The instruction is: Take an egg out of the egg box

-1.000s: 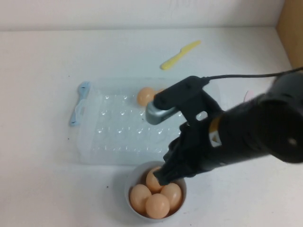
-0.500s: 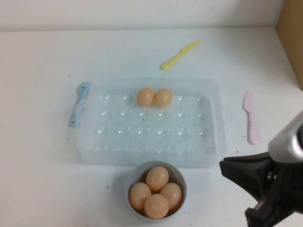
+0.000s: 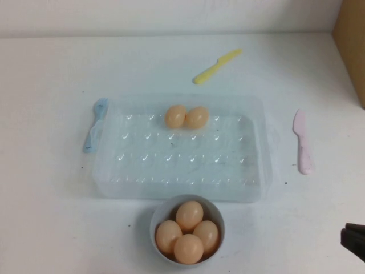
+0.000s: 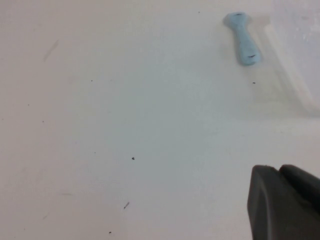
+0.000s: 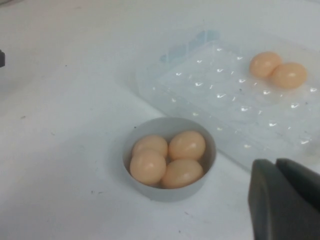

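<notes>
**Two eggs left in the box, both hands clear**

White table (image 3: 51, 68) carries the box (image 3: 251, 171). Two eggs sit touching in its far row; the egg (image 3: 175, 116) looks light, smooth and brittle, best pinched gently across its sides. Four eggs fill the bowl (image 3: 161, 212). Right hand (image 3: 353, 241) sits at the near right edge, left hand (image 4: 285, 202) over bare table; both are closed.

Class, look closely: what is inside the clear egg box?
Two eggs touch side by side in the egg box; remaining dimples are bare. Nothing covers it. Right gripper sits at the near-right edge.
</notes>
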`<action>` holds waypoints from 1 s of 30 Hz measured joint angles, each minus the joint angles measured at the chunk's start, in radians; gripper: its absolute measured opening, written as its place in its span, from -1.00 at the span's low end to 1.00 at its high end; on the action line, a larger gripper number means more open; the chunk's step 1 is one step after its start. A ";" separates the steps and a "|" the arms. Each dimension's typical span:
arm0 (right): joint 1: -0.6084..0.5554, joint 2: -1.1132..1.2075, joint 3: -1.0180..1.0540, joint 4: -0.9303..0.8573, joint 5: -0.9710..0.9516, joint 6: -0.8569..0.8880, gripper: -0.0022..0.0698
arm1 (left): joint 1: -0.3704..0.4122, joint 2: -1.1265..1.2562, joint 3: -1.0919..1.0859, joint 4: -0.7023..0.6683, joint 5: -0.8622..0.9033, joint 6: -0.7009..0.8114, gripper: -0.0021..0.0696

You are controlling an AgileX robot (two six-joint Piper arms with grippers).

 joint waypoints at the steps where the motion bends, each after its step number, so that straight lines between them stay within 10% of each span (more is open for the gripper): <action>1: 0.000 -0.030 0.017 -0.005 0.000 0.000 -0.99 | 0.000 0.000 0.000 0.000 0.000 0.000 -0.95; 19: -0.732 -0.484 0.373 -0.001 -0.181 0.000 -0.99 | 0.000 0.000 0.000 0.000 0.000 0.000 -0.95; 30: -0.809 -0.486 0.452 0.023 -0.229 -0.002 -0.99 | 0.000 0.000 0.000 0.000 0.000 0.000 -0.95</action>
